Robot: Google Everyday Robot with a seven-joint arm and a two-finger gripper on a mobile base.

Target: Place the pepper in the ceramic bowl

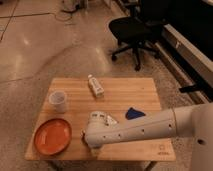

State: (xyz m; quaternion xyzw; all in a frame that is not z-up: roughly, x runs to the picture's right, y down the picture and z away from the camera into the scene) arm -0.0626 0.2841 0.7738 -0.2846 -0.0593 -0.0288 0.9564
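Camera view, with the wooden table [125,92] read as a clock face (12 o'clock is the far edge): the ceramic bowl [52,136] lies at 8 o'clock and has nothing inside it. The white cup [57,100] stands upright at 10 o'clock, apart from the bowl.

Next comes the gripper [91,146]. It is low over the table at about 6 o'clock, close to the front edge and just beside the bowl, on its 3 o'clock side. Its jaws stand wide apart and I see nothing held between them. The pepper does not show plainly. I judge that it lies under the wrist, so it is not yet in the bowl.

A small bottle [95,85] lies at 12 o'clock and a blue object [134,113] at 3 o'clock. The white arm [155,127] comes in from that side.

What can go wrong: the pepper is thin and glossy and lies flat. If the jaws close a little to one side, they may pinch only air, or push it toward 6 o'clock and off the edge. The arm also covers the place, so such a miss is difficult to notice. On the way to 8 o'clock, a low wrist may hit the bowl's rim and shift it.
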